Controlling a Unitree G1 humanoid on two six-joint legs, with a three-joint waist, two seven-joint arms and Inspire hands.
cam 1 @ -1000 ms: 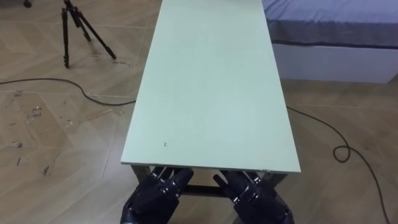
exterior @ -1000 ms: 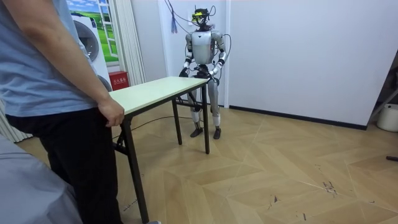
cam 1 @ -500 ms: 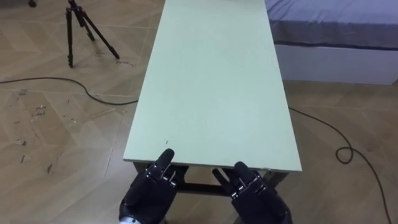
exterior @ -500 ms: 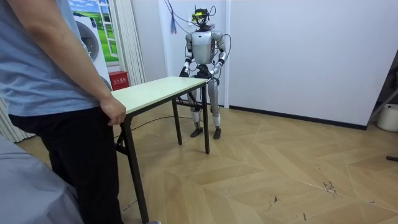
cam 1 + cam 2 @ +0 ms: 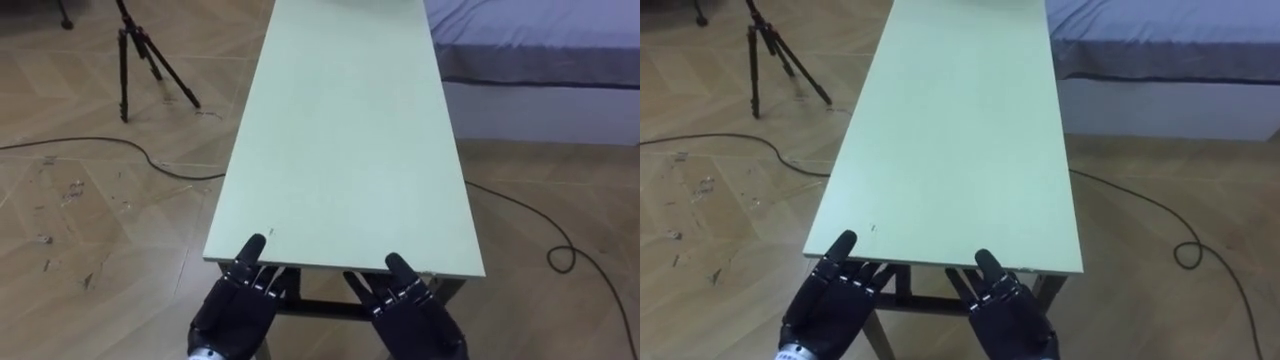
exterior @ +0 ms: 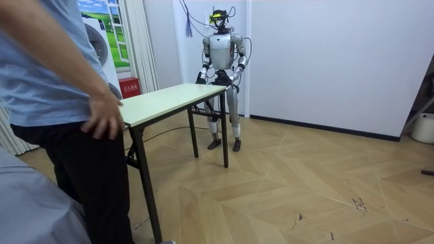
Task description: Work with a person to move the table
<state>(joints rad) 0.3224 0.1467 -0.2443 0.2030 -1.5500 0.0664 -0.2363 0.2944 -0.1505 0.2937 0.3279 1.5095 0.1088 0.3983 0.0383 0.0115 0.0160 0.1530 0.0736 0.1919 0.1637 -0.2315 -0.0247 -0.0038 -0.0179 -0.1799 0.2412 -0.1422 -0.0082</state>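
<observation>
Wooden flooring carries the table (image 5: 345,150), directly ahead of both hands. Left hand (image 5: 238,308) and right hand (image 5: 410,315) have uncurled, fingers straight at its near edge. Person's hand (image 6: 102,116) has released the far end: no carrying is under way.

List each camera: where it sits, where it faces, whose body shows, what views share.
Left eye view: robot's head, looking down along the table; left robot hand and right robot hand at its near edge.
Right eye view: same head, slightly aside; same hands.
Room view: by the table's far end, facing the whole robot; a person in the foreground.
Shared: the table, in all three.
</observation>
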